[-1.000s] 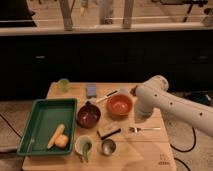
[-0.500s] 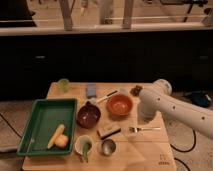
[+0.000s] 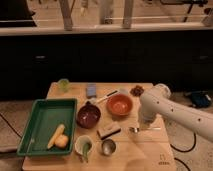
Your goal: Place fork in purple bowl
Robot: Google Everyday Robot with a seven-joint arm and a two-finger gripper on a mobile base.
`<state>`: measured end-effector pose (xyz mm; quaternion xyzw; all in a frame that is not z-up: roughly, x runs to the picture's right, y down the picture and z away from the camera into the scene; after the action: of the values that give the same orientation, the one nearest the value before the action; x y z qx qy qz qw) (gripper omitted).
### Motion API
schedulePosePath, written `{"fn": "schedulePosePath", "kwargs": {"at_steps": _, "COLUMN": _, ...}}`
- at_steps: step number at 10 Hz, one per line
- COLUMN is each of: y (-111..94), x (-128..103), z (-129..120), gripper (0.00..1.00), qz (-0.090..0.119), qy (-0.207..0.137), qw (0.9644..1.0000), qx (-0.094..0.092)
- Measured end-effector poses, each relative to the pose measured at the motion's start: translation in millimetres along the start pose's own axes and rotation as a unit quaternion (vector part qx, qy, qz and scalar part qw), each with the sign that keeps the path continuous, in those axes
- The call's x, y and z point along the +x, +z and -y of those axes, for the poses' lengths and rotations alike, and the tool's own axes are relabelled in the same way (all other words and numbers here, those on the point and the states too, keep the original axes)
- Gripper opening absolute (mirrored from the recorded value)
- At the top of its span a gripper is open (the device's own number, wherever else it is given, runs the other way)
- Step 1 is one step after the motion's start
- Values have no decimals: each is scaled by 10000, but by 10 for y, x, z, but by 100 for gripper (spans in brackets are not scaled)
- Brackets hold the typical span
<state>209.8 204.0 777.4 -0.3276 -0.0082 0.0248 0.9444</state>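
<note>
The silver fork [image 3: 148, 129] lies flat on the wooden table [image 3: 145, 155], right of centre, with its head pointing left. The dark purple bowl [image 3: 88, 115] stands upright and empty at the table's middle, well to the left of the fork. My white arm comes in from the right and bends down. The gripper [image 3: 143, 124] is at the arm's lower end, just above the fork's left part, and the arm mostly hides it.
An orange-red bowl [image 3: 120, 105] stands between the purple bowl and my arm. A white-and-black-handled utensil [image 3: 105, 98] lies behind it. A green tray [image 3: 35, 145] with yellow food is at the left. A black block [image 3: 109, 131], two cups [image 3: 107, 147] and a pale green cup [image 3: 63, 85] are also on the table.
My arm has come lower and closer to the fork. The fork and the bowls have not moved.
</note>
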Motion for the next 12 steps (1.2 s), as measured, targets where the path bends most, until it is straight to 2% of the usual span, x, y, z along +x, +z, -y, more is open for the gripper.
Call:
{"fn": "schedulePosePath", "kwargs": {"at_steps": 4, "y": 252, "x": 131, "z": 5, "gripper": 80, "qz": -15, "qy": 131, "qw": 9999, "qx": -49}}
{"fn": "schedulePosePath", "kwargs": {"at_steps": 6, "y": 423, "x": 197, "z": -3, "gripper": 79, "qz": -37, "qy": 193, "qw": 9997, "qx": -161}}
{"fn": "schedulePosePath", "kwargs": {"at_steps": 8, "y": 517, "x": 225, "z": -25, "gripper": 66, "qz": -33, "qy": 221, "qw": 9994, "qx": -267}}
{"fn": "schedulePosePath", "kwargs": {"at_steps": 10, "y": 642, "x": 309, "z": -60, "gripper": 44, "qz": -22, "qy": 300, "qw": 9987, "qx": -400}}
{"fn": "schedulePosePath", "kwargs": {"at_steps": 12, "y": 679, "x": 307, "z": -44, "gripper": 26, "qz": 1, "qy": 302, "qw": 9986, "qx": -433}}
